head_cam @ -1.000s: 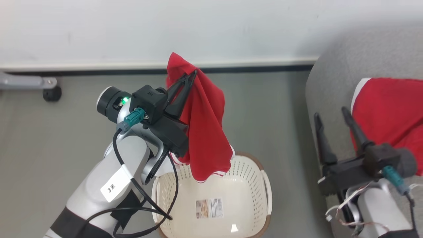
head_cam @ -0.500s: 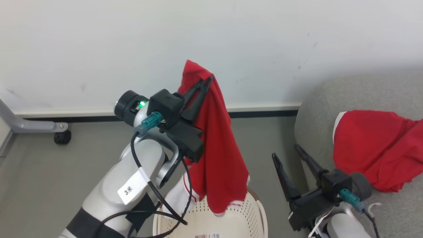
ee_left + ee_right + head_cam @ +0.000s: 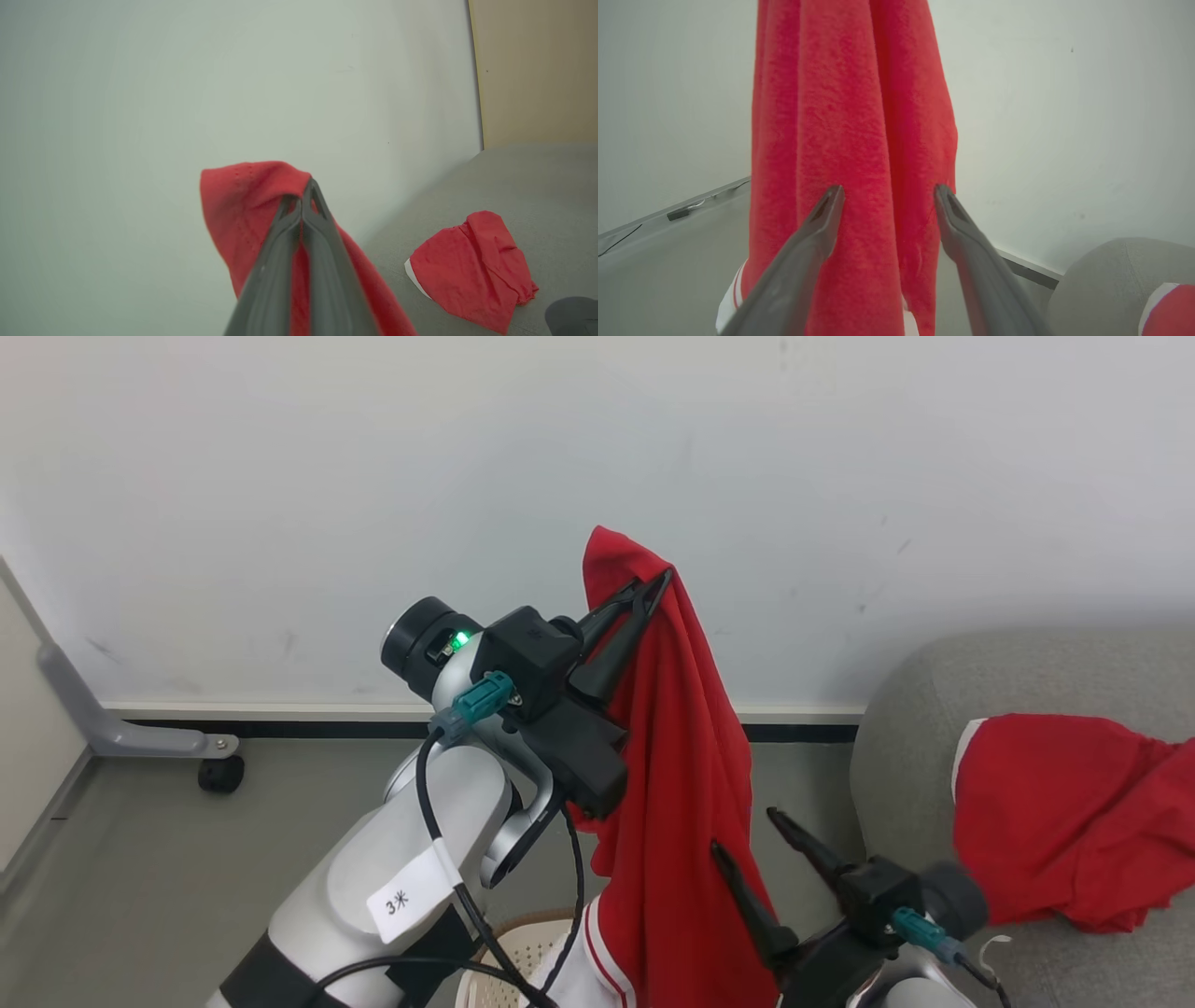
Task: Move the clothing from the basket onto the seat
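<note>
The left gripper (image 3: 653, 584) has its two dark fingers pressed together on a fold near the top of a red garment (image 3: 686, 775), and a small peak of cloth stands up past the tips. It is raised high in front of the pale wall (image 3: 280, 476). From the pinch the garment hangs straight down in long folds, and its white-striped hem reaches the bottom edge of the head view. Just beside that hem is a sliver of the laundry basket (image 3: 516, 952), brown rim and perforated cream wall. So little of the basket is in view that I cannot tell what lies inside it, or whether the hem dips into it.

The right gripper (image 3: 745, 831) is lower and to the right, with its fingers spread wide and nothing between them. In the right wrist view the hanging cloth is close ahead of the tips; I cannot tell whether they touch it.

Further right is the grey sofa cushion (image 3: 906, 775), with a second red garment (image 3: 1055, 831) crumpled on it, a white panel at its left edge. On the grey floor (image 3: 187, 859) at far left a wheeled metal leg (image 3: 140, 739) stands by the wall
</note>
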### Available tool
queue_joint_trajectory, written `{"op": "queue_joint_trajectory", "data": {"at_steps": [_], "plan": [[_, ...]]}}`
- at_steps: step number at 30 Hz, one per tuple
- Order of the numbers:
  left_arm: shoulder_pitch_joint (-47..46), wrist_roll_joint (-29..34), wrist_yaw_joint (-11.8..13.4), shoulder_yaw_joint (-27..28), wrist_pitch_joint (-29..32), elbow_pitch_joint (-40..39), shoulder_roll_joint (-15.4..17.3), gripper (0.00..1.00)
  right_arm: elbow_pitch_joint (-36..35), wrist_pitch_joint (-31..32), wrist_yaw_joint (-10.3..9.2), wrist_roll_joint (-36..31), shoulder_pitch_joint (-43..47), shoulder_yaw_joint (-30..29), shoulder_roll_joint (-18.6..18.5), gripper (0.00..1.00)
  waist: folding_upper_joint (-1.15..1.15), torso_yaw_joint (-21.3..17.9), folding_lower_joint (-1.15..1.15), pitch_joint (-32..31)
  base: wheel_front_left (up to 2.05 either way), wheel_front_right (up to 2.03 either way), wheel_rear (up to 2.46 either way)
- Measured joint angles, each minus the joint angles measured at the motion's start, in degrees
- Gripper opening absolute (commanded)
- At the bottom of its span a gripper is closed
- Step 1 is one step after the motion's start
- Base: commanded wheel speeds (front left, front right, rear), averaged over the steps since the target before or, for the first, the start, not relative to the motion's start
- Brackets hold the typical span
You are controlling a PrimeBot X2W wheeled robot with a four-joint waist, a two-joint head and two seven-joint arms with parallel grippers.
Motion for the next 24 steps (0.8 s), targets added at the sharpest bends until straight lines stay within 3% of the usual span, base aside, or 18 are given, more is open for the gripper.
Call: {"op": "queue_joint_trajectory", "data": {"at_steps": [9,20,21,22,23,24], "plan": [[0.2,-0.1,0.0,-0.5,1.5,-3.4,0.0,0.0,4.3,0.0,0.43,0.1,-3.4,5.4,1.1,1.0,0.0,1.3,0.0,-0.7,0.0,0.0,0.0],[0.2,-0.2,0.1,-0.9,3.0,-5.6,-0.1,0.0,9.3,0.0,0.44,3.8,-10.1,16.3,1.2,1.0,0.0,2.2,0.01,-0.2,0.0,0.0,0.0],[0.2,-0.3,0.1,-0.9,3.1,-5.8,-0.1,0.0,9.8,0.0,0.44,4.3,-10.6,16.9,1.2,0.52,0.0,2.3,0.01,-0.1,0.0,0.0,0.0],[0.2,-0.3,0.3,-0.9,3.4,-6.0,-0.2,0.0,10.3,0.0,0.44,4.8,-11.0,17.2,1.2,0.4,0.0,2.4,0.01,-0.1,0.0,0.0,0.0],[0.2,-0.4,0.4,-0.9,3.5,-6.1,-0.2,0.0,10.8,0.0,0.44,5.3,-11.5,17.7,1.3,0.17,0.0,2.5,0.01,0.0,0.0,0.0,0.0],[0.2,-0.5,0.5,-0.9,3.5,-6.2,-0.2,0.0,11.2,0.0,0.44,5.5,-11.8,18.1,1.3,0.0,0.0,2.6,0.01,0.1,0.0,0.0,0.0]]}}
